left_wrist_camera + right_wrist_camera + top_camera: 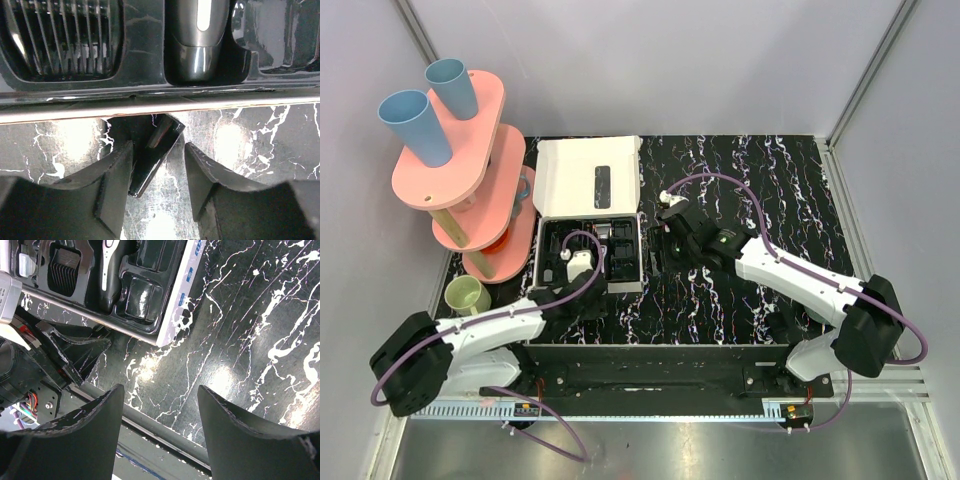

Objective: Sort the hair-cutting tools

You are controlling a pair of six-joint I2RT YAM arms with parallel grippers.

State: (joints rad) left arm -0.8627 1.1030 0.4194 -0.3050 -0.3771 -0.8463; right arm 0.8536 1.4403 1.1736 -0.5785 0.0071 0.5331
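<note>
A white box with a black moulded tray holds the hair-cutting tools. A slim clipper lies in a slot of the tray. A ribbed comb attachment rests to its left. A small glossy black piece stands tilted on the marbled table just outside the box's near rim. My left gripper is low around this piece. Its left finger touches the piece and a gap shows at the right finger. My right gripper hangs open and empty above the table, right of the box.
The box lid stands open at the back. A pink tiered stand with two blue cups fills the back left. A green cup sits below it. The table's near edge lies some way in front of the right gripper.
</note>
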